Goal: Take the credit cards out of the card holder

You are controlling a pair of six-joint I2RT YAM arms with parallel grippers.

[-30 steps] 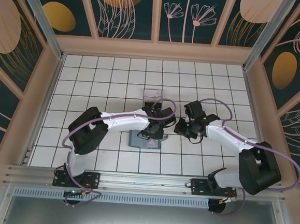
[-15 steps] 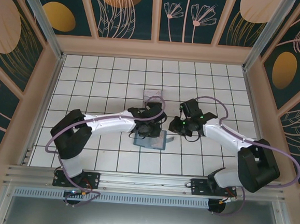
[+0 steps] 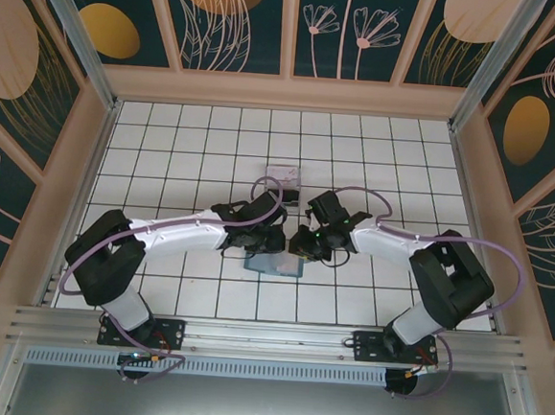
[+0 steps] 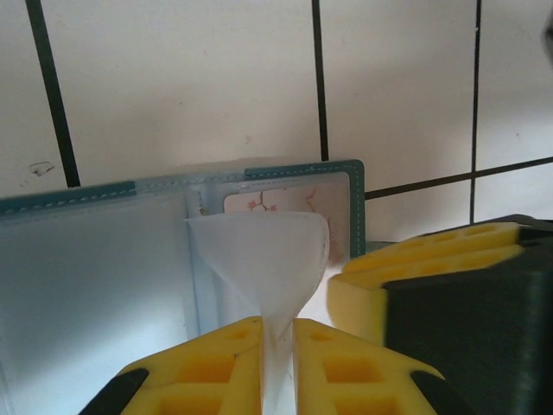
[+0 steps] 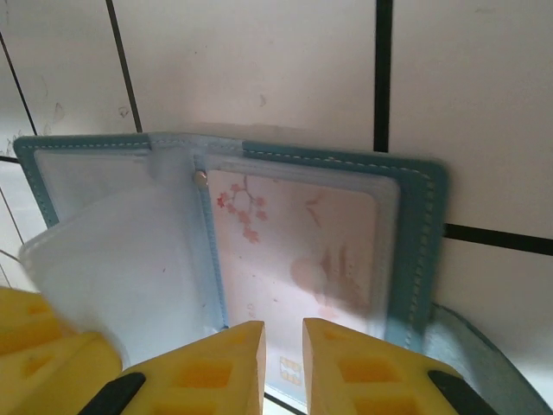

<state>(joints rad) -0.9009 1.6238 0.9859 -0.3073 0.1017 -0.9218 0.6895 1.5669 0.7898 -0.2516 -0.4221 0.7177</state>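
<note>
So the card holder point(image 3: 273, 264) lies open and flat on the white tiled worktop point(image 3: 186, 143), right in front of both arms and squeezed between the 2 tools. A pale pink card point(image 5: 302, 233) with little blossoms printed on it sits tucked in the right-hand pocket, under clear plastic, so it's not out yet.

The left tool point(image 4: 276, 354) is clamped tight on a clear sleeve point(image 4: 259, 251) of the holder and lifts it, so the plastic bunches into a funnel shape above the fingers. My guess is that's there to peel the flap off and pin the soft wallet down, so it doesn't slide when the card gets pulled.

The right tool point(image 5: 283, 363) comes in from the other side, right beside the left one. Its jaws are nearly together with just a slit between them, lined up on the near edge of the pink card. Whether it actually has the card's edge, I can't tell from here.

A clear box point(image 3: 282, 178) sits a bit further back on the worktop, apart from all this.
</note>
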